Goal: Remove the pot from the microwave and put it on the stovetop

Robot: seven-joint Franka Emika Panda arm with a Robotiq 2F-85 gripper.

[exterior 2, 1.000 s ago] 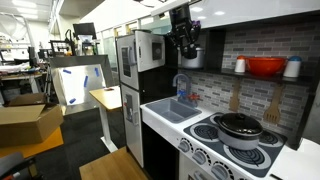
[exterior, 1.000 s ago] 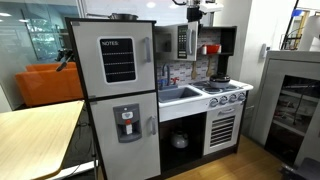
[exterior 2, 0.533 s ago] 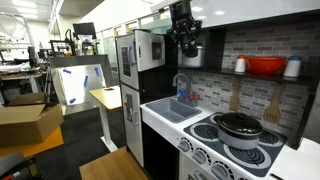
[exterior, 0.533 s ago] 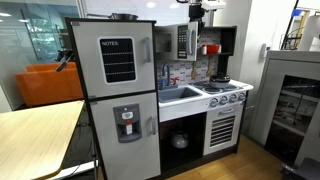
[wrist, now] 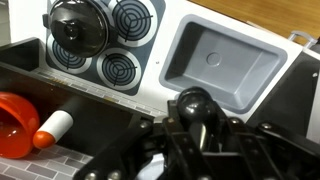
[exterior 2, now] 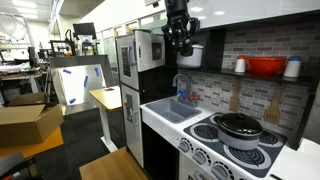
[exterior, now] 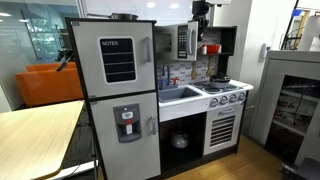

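The gripper (exterior 2: 181, 46) has gone up a little since a second ago. Up close, the stovetop (exterior 2: 203, 133) holds only a black pan (exterior 2: 238, 125). Farther back, the silvery pot (exterior 2: 194, 57) sits just under the gripper, beside the microwave (exterior 2: 150, 50). The jaws are pinching something

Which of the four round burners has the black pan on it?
The top-left one in the wrist view: the black pan covers it, while the other three show bare rings.
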